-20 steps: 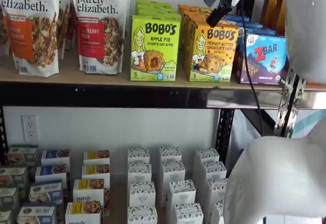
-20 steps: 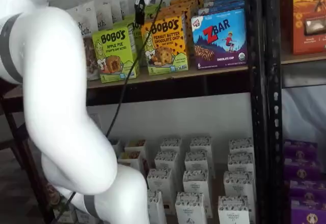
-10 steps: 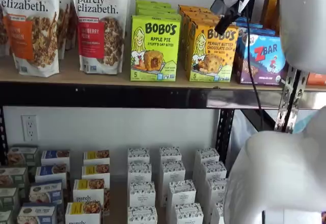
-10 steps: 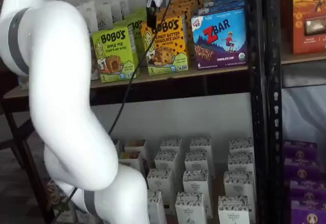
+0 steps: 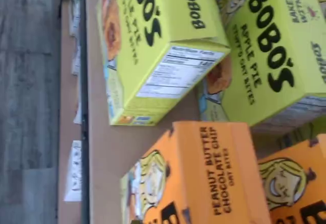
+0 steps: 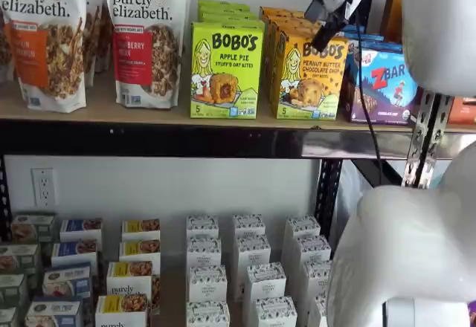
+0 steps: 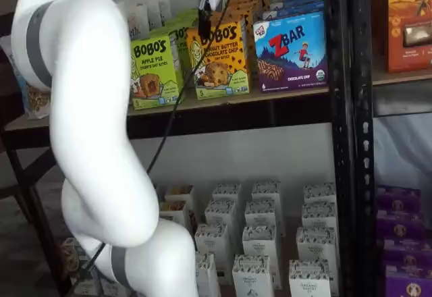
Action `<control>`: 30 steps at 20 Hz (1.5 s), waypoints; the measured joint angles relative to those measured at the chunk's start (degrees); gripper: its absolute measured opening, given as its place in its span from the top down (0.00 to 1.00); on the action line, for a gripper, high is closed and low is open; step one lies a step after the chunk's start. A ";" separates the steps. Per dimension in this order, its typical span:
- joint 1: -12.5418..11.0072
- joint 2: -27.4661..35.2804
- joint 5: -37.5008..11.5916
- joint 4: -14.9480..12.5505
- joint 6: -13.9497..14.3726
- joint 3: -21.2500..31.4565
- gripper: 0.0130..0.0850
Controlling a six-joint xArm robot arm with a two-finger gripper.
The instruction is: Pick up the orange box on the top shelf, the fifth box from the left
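The orange box (image 6: 309, 75) stands upright at the front of its row on the top shelf (image 6: 149, 111), between a lime-green Bobo's box and a blue ZBar box; a shelf view shows it too (image 7: 219, 61). My gripper (image 6: 325, 34) hangs from the view's top edge in front of the box's upper right corner, white body above and black fingers pointing down. It holds nothing and its jaws stand open. In a shelf view the gripper (image 7: 204, 25) covers the box's upper left part. The wrist view shows the orange box (image 5: 204, 178) from above, close by.
Lime-green Apple Pie boxes (image 6: 226, 69) stand left of the orange row, blue ZBar boxes (image 6: 387, 83) right of it, granola bags (image 6: 145, 37) further left. More orange boxes (image 6: 286, 16) queue behind. Small white boxes (image 6: 249, 267) fill the lower level. A black upright (image 7: 344, 135) stands to the right.
The gripper has moved right along the top shelf, from the gap beside the green box to the orange box's front. The white arm has swung with it.
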 joint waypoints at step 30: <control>0.29 5.51 5.93 -9.95 -1.06 -6.60 0.00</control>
